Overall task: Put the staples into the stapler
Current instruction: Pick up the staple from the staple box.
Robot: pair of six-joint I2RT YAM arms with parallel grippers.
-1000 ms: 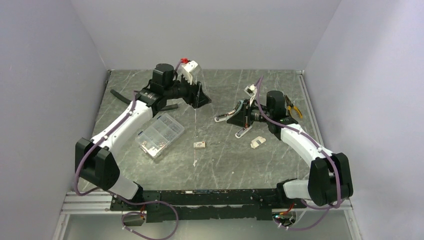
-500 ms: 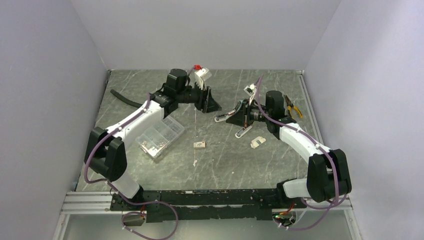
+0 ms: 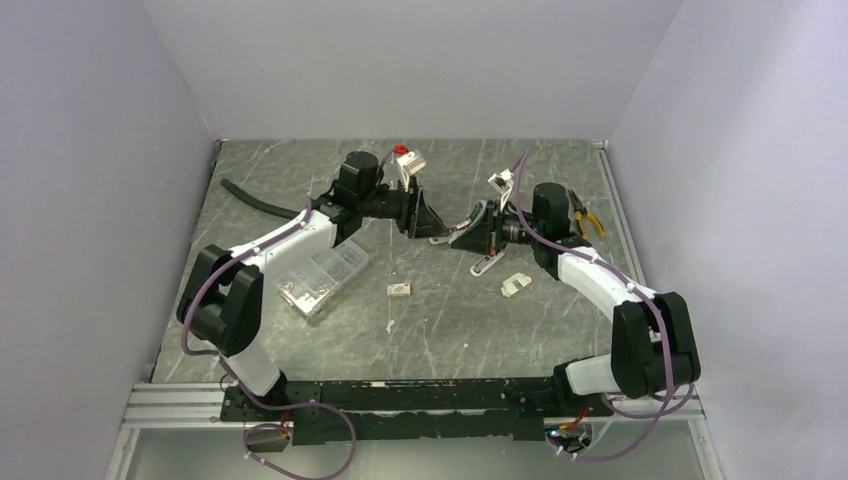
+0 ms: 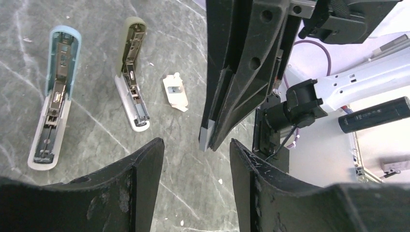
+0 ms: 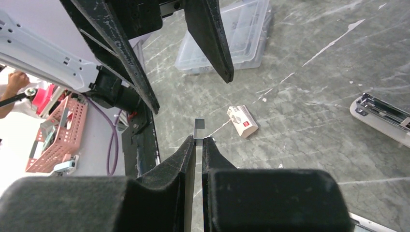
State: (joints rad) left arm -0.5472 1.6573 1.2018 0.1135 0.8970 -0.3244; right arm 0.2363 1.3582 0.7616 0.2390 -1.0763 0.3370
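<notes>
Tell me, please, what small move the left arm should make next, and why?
Probably ease the left gripper forward until its open jaws straddle the staple strip. The right gripper is shut on that strip and holds it out just ahead of the left jaws, which hold nothing, so this looks like a handover.

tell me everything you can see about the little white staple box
The staple box is a small white carton, cardboard by its look, with a red mark on its top face. It lies flat and askew on the grey marbled table, between the clear compartment case and an opened stapler, apart from both. Nothing touches it. Whether it is open cannot be told.
</notes>
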